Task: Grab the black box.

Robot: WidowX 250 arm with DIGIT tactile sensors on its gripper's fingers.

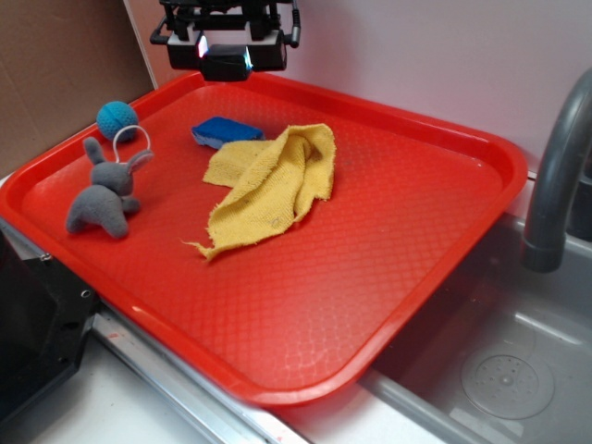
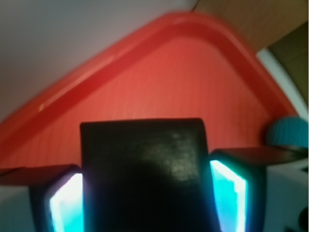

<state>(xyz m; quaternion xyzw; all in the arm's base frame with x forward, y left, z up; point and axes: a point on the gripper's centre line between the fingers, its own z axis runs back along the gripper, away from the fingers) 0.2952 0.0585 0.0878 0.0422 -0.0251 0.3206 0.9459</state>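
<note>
Gripper (image 1: 225, 57) pinching black box (image 2: 145, 174) between both pads, hovering above tray's (image 1: 481, 148) far-left corner. Grab looks done; next just keep the squeeze firm, lift steady.

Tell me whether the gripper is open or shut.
Shut on the black box: in the wrist view the gripper has a finger pressed against each side of it, above the red tray.

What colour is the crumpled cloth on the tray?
Mustard yellow; the crumpled woven cloth shows best in the exterior view.
</note>
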